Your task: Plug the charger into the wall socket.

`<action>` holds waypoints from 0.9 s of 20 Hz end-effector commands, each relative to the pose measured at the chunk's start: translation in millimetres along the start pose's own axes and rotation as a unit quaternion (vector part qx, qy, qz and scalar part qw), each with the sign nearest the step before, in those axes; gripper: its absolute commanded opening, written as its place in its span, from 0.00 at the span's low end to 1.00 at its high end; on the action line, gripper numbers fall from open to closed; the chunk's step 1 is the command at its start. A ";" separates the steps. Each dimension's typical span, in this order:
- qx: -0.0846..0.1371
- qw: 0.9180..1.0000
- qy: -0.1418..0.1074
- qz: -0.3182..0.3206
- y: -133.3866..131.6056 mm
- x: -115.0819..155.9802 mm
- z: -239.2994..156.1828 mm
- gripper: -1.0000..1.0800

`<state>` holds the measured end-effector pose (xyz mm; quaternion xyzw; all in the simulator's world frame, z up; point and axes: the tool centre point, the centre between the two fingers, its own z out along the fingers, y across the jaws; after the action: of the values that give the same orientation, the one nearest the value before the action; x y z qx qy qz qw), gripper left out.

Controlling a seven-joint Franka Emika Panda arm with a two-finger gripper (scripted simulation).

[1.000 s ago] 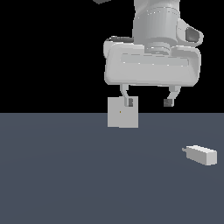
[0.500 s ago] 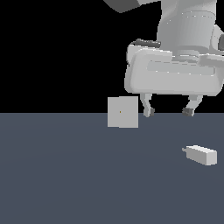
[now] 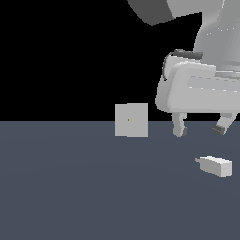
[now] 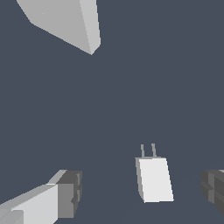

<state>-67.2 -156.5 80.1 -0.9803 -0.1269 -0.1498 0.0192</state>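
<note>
Above the charger (image 3: 214,165) your gripper (image 3: 200,130) is hanging with jaws apart and empty; descending off-centre is risking knocking it askew, spoiling prong alignment with the wall socket (image 3: 131,120).

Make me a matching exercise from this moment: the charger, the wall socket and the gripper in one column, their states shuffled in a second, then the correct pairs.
Things:
1. charger
2. wall socket
3. gripper

States:
A. standing upright on the floor, a small dark dot at its centre
B. hanging open in the air, holding nothing
C. lying flat on the floor, prongs at one end

Pairs: 1-C, 2-A, 3-B
</note>
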 end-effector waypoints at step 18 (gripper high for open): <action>0.008 0.999 0.027 -0.023 26.2 -13.4 14.5 0.96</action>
<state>-68.8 -184.2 62.3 -0.9726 -0.1499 -0.1758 0.0271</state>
